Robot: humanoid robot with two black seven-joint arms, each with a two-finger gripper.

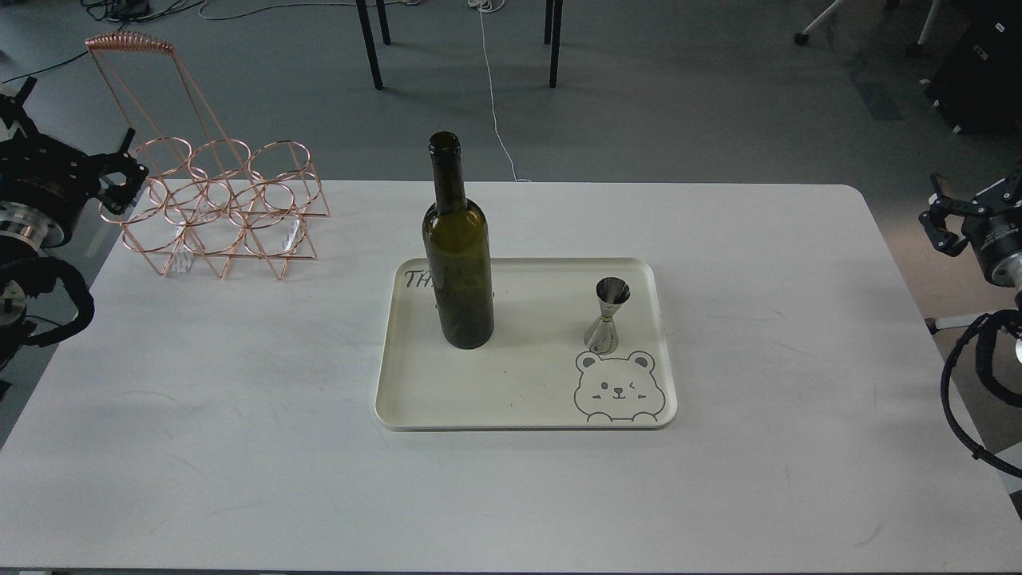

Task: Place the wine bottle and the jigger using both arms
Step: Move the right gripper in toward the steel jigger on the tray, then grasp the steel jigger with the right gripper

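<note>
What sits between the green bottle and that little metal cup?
Nothing: the head view shows only bare cream tray between the wine bottle and the jigger.

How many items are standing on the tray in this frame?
2. The wine bottle stands upright on the left half of the tray; the jigger stands upright on the right half, just above the printed bear. Nothing looks hidden.

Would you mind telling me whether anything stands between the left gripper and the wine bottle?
One thing does. The copper wire rack stands just beside the left gripper at the table's far left, roughly on the direct line. From there, bare table leads to the wine bottle, upright on the tray.
</note>
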